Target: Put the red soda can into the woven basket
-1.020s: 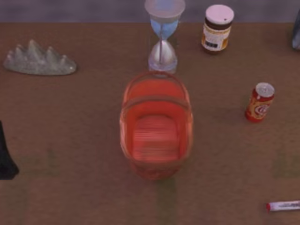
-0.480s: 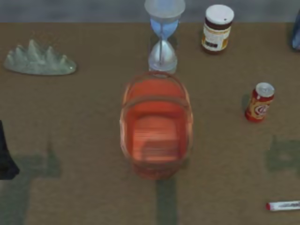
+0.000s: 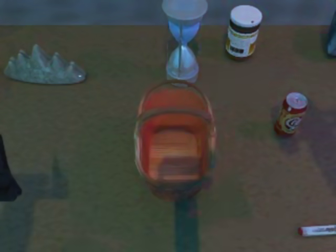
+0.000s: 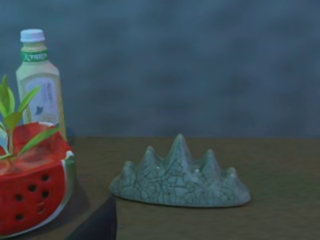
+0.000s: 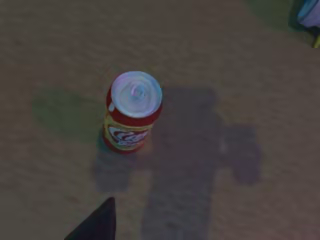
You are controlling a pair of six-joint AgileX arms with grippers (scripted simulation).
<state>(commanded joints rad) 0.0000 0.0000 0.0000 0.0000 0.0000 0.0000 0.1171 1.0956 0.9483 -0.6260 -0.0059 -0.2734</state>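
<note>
The red soda can stands upright on the right half of the table, silver top up, yellow-and-white label showing. The right wrist view looks down on the red soda can from above; only a dark tip of my right gripper shows, short of the can and apart from it. The woven basket sits at the table's middle, orange-red, hoop handle arching over it, nothing inside. My left gripper is parked at the left edge, a dark shape.
Behind the basket stands an hourglass, with a white-lidded jar to its right. A crackled green ceramic ridge lies at the back left. A marker lies front right. A watermelon-shaped planter and a bottle stand off the table's left.
A broad shadow has spread over the table around and to the right of the can. The can, the basket and the other objects have not moved.
</note>
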